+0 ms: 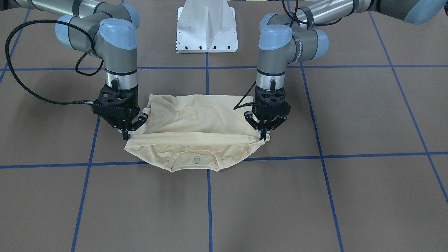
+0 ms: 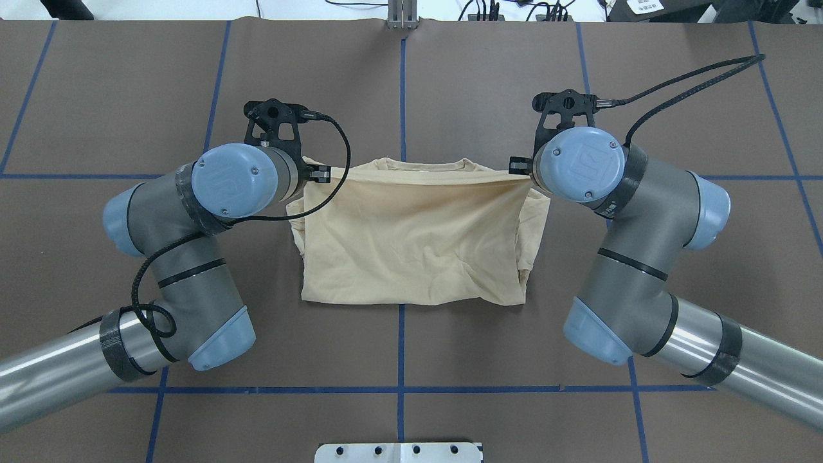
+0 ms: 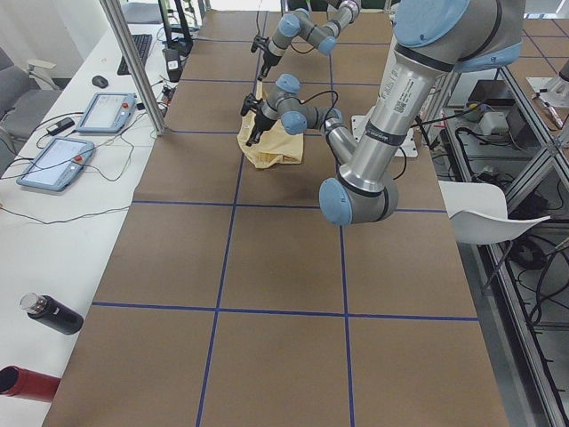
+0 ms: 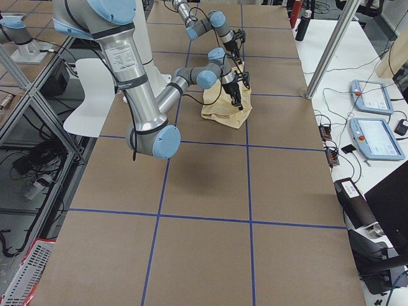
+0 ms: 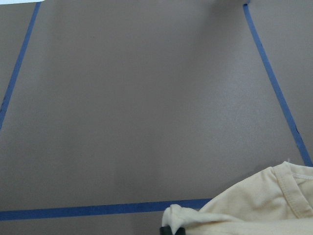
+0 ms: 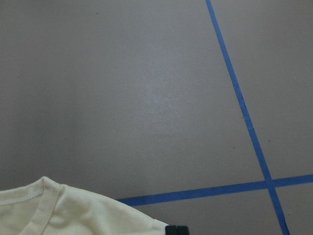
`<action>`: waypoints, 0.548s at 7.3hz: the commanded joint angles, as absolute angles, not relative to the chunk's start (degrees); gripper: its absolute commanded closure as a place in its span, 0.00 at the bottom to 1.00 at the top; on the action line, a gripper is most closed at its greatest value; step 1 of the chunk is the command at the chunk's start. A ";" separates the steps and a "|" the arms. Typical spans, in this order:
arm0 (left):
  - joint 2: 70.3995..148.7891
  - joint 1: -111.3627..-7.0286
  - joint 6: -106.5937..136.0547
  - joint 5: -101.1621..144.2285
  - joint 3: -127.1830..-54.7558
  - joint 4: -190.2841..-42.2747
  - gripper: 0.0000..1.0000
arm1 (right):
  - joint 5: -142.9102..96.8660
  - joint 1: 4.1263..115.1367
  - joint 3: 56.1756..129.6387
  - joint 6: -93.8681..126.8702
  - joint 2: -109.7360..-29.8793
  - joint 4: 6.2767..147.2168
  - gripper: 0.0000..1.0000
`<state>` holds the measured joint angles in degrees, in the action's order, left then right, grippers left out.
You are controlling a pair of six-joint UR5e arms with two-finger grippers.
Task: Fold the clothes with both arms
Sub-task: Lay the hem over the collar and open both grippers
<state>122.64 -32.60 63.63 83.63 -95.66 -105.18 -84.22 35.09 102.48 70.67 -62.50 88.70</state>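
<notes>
One brown table point(image 1: 350, 196), gridded with blue tape, hosts the job as two grey-and-silver jointed robot arms with light blue joint caps, the left arm point(image 2: 193, 283) and the right arm point(image 2: 633, 257), fold a pale cream-yellow short-sleeved T-shirt point(image 2: 411, 244) of thin fabric. The shirt lies across the table's centre line, midway between the arms, its top layer doubled over toward the collar and stretched taut. The black two-finger left tool point(image 1: 264, 135) and the black two-finger right tool point(image 1: 125, 134) each pinch one end of that raised edge, fingers pressed together on the cloth, just short of the collar, where a small white neck label point(image 1: 196, 160) shows. The fold looks close to done; what appears left is laying the edge down. Done well, both tools would descend together at matching height, hold the edge taut and parallel to the collar, then let go at once, so the thin fabric neither sags, skews nor drags the layer beneath.
</notes>
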 commanded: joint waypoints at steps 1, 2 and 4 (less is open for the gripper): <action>122.87 -32.78 63.46 83.85 -95.54 -105.99 0.90 | -84.29 35.16 100.81 70.67 -61.61 88.07 0.30; 122.70 -34.18 62.59 84.37 -95.89 -111.48 0.53 | -85.24 35.85 100.81 70.32 -61.09 88.15 0.01; 122.17 -34.89 61.97 88.75 -97.37 -113.12 0.03 | -96.72 39.97 104.12 66.29 -61.26 88.33 0.01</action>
